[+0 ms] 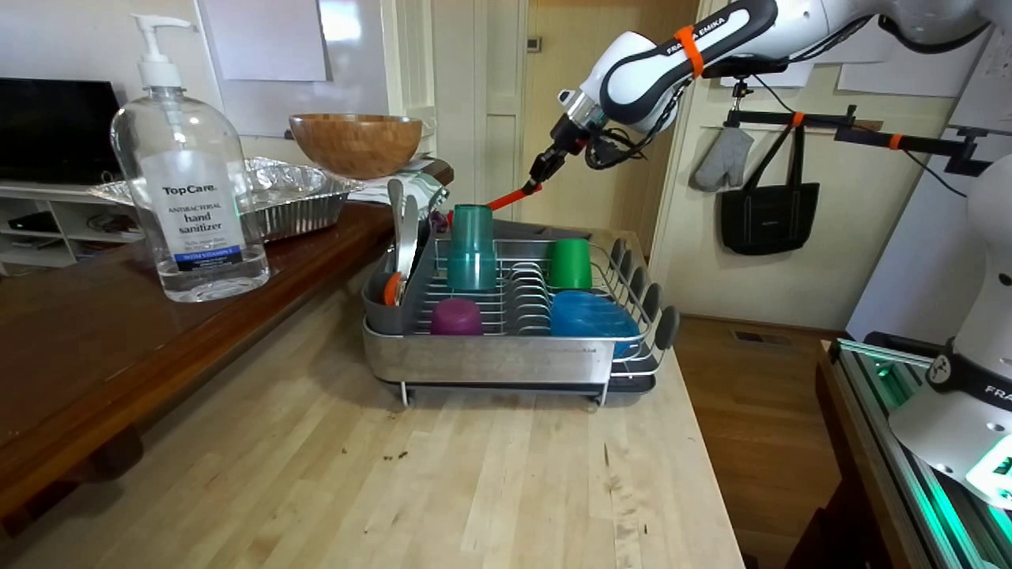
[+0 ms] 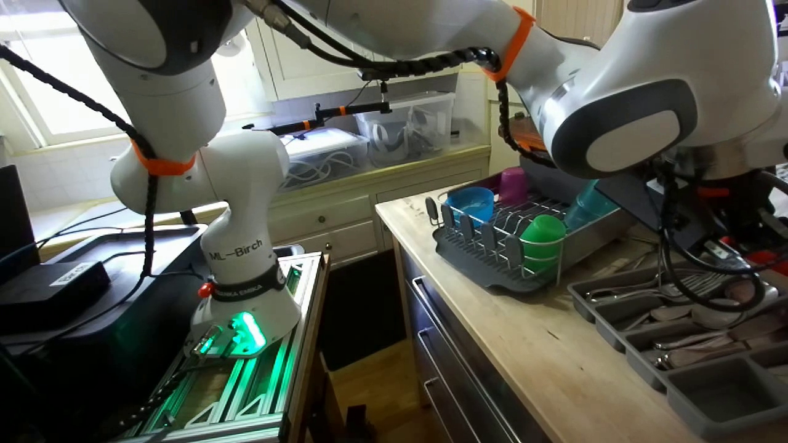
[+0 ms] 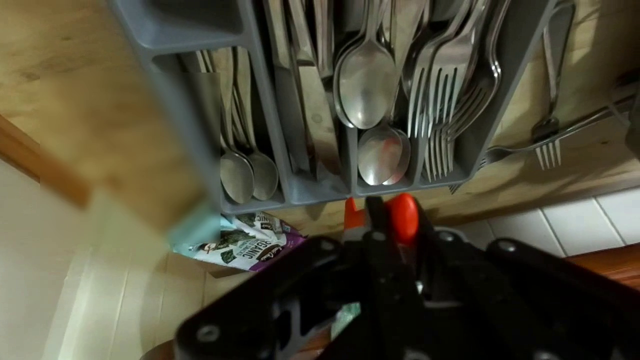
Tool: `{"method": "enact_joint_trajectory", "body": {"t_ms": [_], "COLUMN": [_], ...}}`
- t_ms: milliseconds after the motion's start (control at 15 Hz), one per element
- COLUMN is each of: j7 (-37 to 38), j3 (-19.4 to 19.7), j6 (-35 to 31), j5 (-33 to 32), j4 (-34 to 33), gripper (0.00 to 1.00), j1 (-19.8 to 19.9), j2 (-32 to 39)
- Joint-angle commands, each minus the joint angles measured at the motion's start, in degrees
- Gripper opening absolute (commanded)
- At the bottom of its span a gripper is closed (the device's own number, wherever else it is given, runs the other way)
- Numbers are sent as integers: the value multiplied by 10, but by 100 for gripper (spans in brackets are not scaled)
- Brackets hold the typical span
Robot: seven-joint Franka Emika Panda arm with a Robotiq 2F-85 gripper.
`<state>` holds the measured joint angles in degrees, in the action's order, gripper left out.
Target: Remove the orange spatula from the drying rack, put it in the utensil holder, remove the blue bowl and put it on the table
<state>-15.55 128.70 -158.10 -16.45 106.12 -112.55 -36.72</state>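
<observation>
Orange spatula (image 1: 507,199): in an exterior view, part of its length lies hidden behind the teal cup (image 1: 472,253); in the wrist view the hand (image 3: 397,210) masks most of it, and the hand's own rear is cut off by the lower edge. Blue bowl (image 1: 589,312): in an exterior view, the metal wall of the drying rack (image 1: 490,358) conceals part of it. Utensil tray (image 3: 315,191): the upper edge crops it, and blur softens its left wall. Printed bag (image 3: 257,250): its left end is blurred; its finest lettering is too small to read.
</observation>
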Motion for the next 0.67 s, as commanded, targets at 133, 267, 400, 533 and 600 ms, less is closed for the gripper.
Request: {"method": "enact_joint_trajectory", "body": {"t_ms": [133,267,400,533,600], "j7": [69,89,94,81,85], "j3": [-2,-2,-12,-32,-32], "j6": [-22,-20,3,38,51], "j5": [-57,-68,-71,-64,-67], "j4": [41,62,86,103,110], "gripper": [3,3,3,3,3], "j1": [15,21,35,54,56], "j2": [30,50,61,58,59]}}
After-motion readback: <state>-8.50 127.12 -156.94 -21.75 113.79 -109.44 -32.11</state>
